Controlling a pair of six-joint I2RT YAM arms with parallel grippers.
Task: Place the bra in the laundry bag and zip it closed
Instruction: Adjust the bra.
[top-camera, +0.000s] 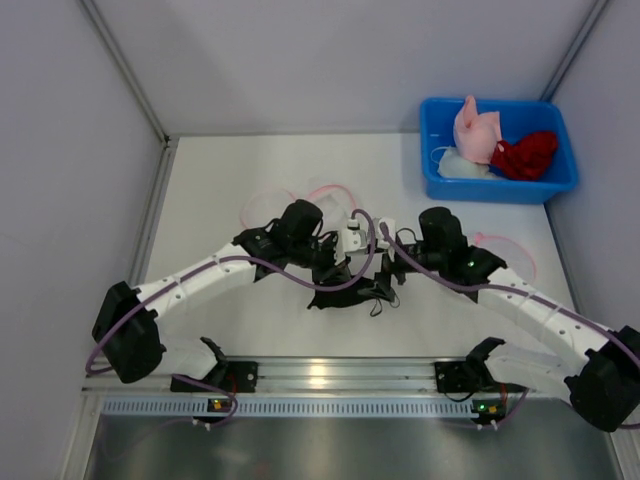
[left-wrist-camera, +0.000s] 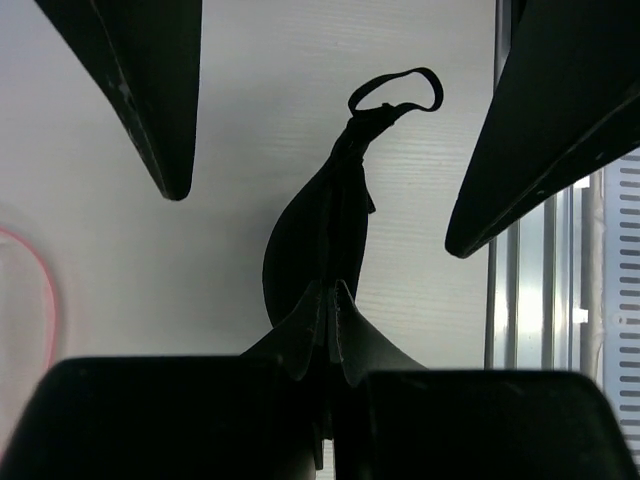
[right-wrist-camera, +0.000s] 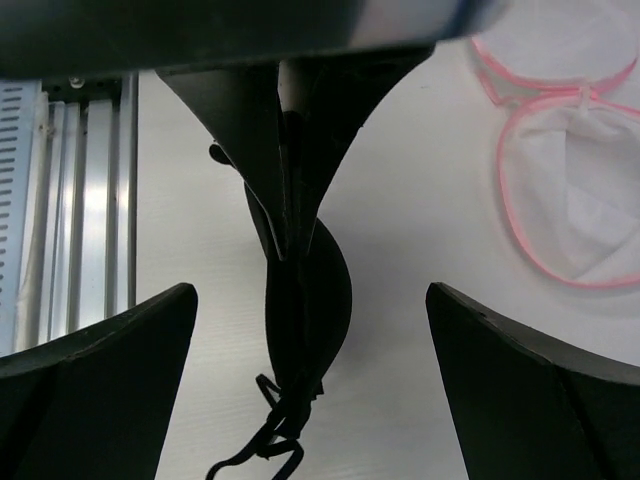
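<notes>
at the table's near edge, the aluminium rail anchors both arms as they meet mid-table over the black bra; the left gripper is pressed together on a bunched fold of the garment, with the cup and a strap loop trailing away over the white table; that single pinch at the gathered middle seems meant to keep the floppy fabric folded narrow, the better to pass through a bag opening; facing it, the right gripper stands spread wide, its fingers on either side of the bra and gripping nothing; by the look of it, this arm is free either to take a second hold on the garment or to turn to the bag; beside and behind the grippers lies the laundry bag, white mesh edged in pink, flat on the table, near the bra but apart from it; whether its zip is open cannot be told; the bra is not yet inside, so the task looks to be in its early part, with bagging and zipping both ahead; farthest back, in the right corner, a blue bin holds a pink garment and a red garment, well apart from the work.
</notes>
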